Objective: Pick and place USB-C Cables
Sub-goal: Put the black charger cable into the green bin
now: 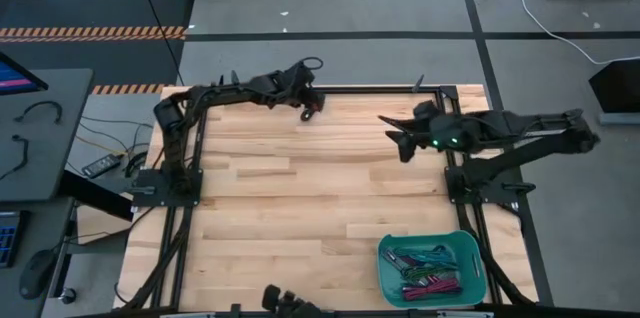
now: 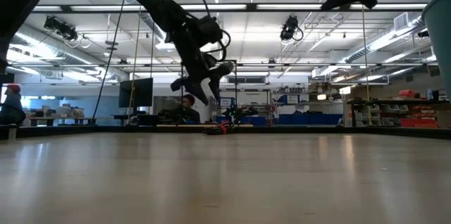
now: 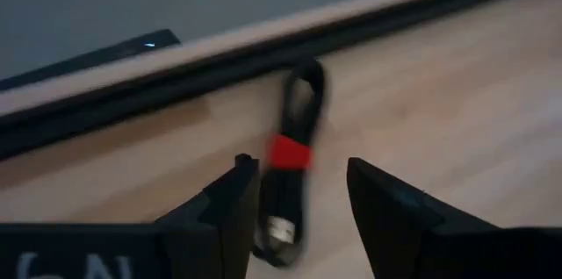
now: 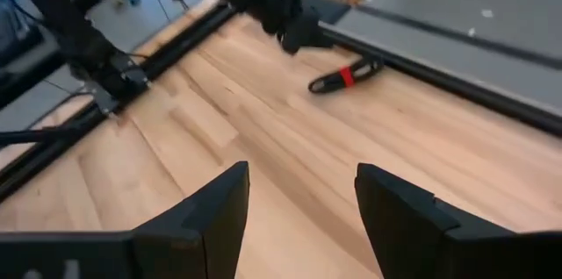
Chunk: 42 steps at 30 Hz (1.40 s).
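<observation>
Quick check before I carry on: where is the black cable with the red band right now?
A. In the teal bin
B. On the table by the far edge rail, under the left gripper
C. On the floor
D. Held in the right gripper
B: the black cable with the red band lies on the wooden table beside the edge rail, below the left gripper, whose jaws are open and not touching it.
</observation>
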Tool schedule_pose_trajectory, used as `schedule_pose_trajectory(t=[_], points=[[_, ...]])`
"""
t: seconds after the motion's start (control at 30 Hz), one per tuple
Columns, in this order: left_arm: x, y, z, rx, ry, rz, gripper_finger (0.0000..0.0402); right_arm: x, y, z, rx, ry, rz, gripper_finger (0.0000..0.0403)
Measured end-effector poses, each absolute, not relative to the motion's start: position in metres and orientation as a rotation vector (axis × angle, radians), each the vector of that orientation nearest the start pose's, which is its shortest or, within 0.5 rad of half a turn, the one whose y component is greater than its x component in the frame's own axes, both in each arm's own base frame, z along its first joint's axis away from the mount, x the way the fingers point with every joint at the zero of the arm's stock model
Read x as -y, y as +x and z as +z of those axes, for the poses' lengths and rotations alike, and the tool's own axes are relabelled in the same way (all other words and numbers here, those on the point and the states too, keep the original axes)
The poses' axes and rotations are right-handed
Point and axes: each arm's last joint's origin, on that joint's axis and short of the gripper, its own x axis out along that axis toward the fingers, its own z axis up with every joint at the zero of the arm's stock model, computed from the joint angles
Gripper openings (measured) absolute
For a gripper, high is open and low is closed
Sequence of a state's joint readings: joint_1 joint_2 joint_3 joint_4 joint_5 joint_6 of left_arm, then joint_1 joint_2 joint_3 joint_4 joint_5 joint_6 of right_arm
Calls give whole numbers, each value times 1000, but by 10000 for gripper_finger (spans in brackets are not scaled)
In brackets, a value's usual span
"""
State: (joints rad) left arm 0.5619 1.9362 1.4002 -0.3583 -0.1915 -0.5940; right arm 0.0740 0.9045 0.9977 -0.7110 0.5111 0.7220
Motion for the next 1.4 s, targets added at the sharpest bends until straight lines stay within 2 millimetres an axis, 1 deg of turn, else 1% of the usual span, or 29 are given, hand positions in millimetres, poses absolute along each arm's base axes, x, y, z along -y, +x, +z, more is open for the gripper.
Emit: schedule_pose_trajectory(t=[0.13, 0.27, 0.4, 0.5, 0.6, 0.73, 0.83, 1.0, 1.03, 1.13, 1.23, 1.4], points=[[-239, 344, 190, -689, -762, 926, 194, 11, 188, 332, -468, 556, -570, 213], [-249, 341, 164, -760, -855, 912, 212, 18, 207, 325, -523, 488, -484, 213], [-253, 341, 140, -809, -923, 911, 230, 24, 223, 320, -552, 462, -347, 213], [-253, 345, 134, -811, -925, 906, 235, 28, 230, 315, -585, 470, -272, 212], [-251, 348, 135, -797, -887, 914, 224, 33, 233, 312, -602, 444, -234, 211], [-252, 349, 135, -792, -867, 876, 184, 44, 231, 313, -593, 395, -238, 211], [-252, 350, 135, -790, -877, 849, 136, 54, 228, 315, -588, 349, -255, 210], [-253, 350, 136, -796, -886, 771, 33, 68, 223, 316, -585, 309, -233, 210], [-253, 350, 136, -795, -900, 756, 19, 71, 222, 316, -584, 299, -231, 210], [-249, 352, 138, -794, -901, 748, 15, 78, 218, 315, -598, 269, -217, 210], [-236, 358, 147, -795, -882, 761, 12, 85, 214, 314, -612, 259, -220, 209], [-207, 370, 184, -701, -794, 774, 11, 96, 207, 312, -631, 261, -206, 208]])
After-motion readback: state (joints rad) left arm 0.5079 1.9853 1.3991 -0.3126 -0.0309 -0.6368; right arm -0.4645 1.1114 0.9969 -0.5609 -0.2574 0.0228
